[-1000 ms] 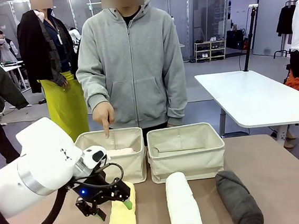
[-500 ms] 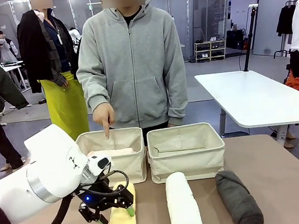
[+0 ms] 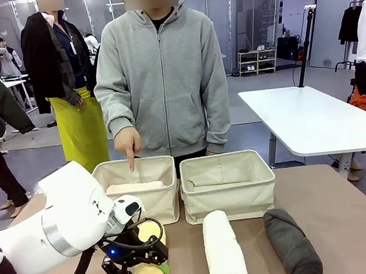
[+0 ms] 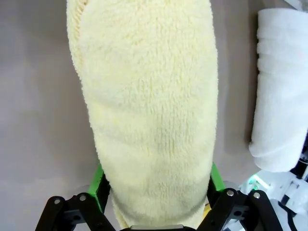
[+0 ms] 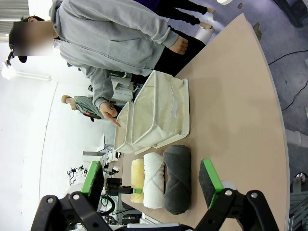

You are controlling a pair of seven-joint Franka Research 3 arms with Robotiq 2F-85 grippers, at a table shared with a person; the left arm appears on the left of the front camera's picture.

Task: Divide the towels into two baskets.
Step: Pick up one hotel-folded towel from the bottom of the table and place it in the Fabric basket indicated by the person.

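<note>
The yellow towel lies on the table in front of the left basket. My left gripper is down over its near end, one green pad pressed against each side. A pale pink towel lies inside the left basket. The right basket shows nothing inside. The white towel and the dark grey towel lie in front of it. High above the table's side, my right gripper is open with nothing between its fingers.
A person in a grey hoodie stands at the far edge, one hand pointing a finger down into the left basket. Bare table stretches to the right of the grey towel. Other people and a white table stand farther back.
My left gripper has come down and nearer along the yellow towel, and its jaws have closed in against the roll's sides. Towels, baskets and the pointing hand have stayed put.
</note>
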